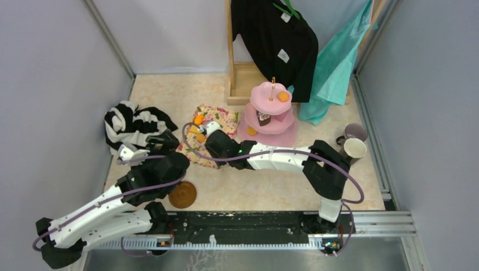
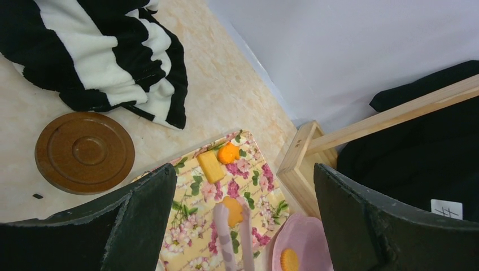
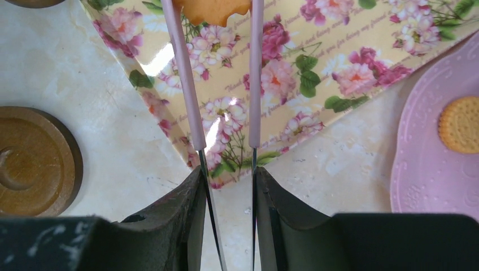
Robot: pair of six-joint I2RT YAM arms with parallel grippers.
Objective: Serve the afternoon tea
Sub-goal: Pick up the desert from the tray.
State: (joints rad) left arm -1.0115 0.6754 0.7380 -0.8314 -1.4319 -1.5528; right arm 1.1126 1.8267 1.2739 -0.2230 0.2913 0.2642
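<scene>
Beside cake stand (image 3: 421, 169), script-printed floral tray (image 3: 339, 51)

Left tool (image 2: 243, 180) wide open, likely hovering; right tool (image 3: 227, 183) clamped on tongs (image 3: 184, 73).

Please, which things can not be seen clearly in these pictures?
- Right wrist view: the orange pastry in the tongs is cut off by the top edge.
- Top view: the saucer is partly under the left arm.
- Left wrist view: the white label is too small to read.
</scene>
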